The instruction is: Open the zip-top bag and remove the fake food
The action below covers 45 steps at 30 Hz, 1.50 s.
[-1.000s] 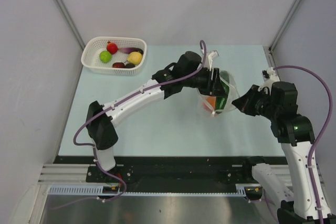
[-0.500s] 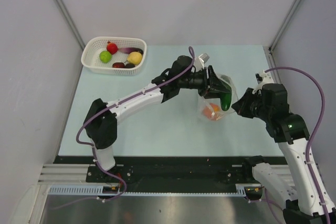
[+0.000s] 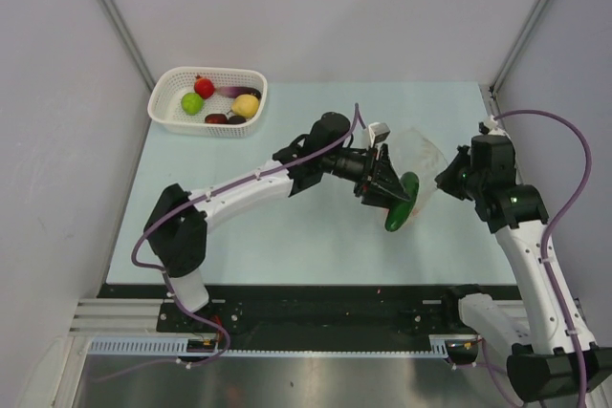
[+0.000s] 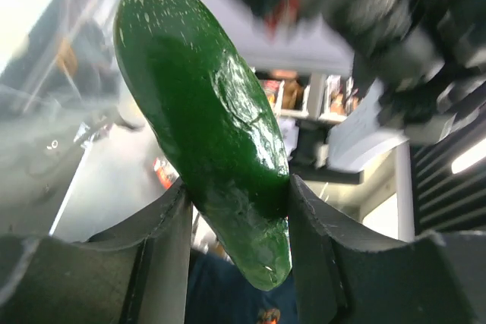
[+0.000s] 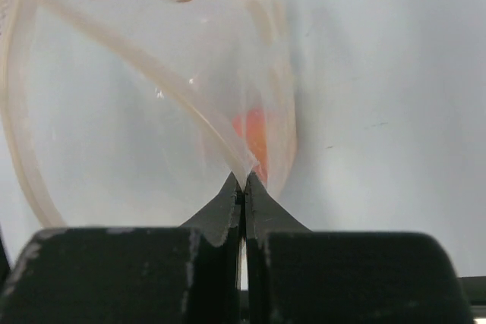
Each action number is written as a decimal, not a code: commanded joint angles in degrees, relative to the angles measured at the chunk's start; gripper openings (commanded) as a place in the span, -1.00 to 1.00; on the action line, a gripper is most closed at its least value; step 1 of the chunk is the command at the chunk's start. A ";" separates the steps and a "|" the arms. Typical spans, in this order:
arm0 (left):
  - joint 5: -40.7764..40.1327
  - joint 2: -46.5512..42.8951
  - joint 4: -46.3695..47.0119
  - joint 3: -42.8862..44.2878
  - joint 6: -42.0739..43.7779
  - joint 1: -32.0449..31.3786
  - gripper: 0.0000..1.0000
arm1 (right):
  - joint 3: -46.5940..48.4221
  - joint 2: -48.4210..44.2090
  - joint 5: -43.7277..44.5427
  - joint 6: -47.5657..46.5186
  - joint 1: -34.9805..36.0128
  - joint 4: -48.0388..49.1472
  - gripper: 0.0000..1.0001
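Note:
My left gripper is shut on a dark green toy cucumber, held over the table just outside the clear zip-top bag. In the left wrist view the cucumber sits between both fingers. My right gripper is shut on an edge of the bag; in the right wrist view it pinches the bag's plastic, and an orange piece shows inside. Red, lime green, yellow and dark pieces lie in the white basket.
The white mesh basket stands at the table's far left corner. Grey walls enclose the table on three sides. The black base rail runs along the near edge.
My left gripper has drawn the green cucumber out of the bag, toward the near side. The right gripper has moved right and back, keeping hold of the bag's edge.

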 commanded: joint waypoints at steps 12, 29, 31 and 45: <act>3.40 -5.99 -35.26 16.10 38.01 -5.73 -1.00 | 4.91 6.77 8.42 -2.82 -5.52 2.43 -1.00; -41.70 -3.48 -36.80 13.73 36.15 35.48 -0.99 | 7.01 1.41 0.16 -5.99 -5.35 -8.92 -1.00; -43.45 -0.39 -33.11 16.09 35.26 39.88 -0.99 | 7.28 1.40 -0.45 -5.99 -5.35 -9.53 -1.00; -53.39 30.11 -31.06 36.93 21.99 56.06 -0.69 | 8.42 -1.58 -2.04 -2.65 -4.38 -12.52 -1.00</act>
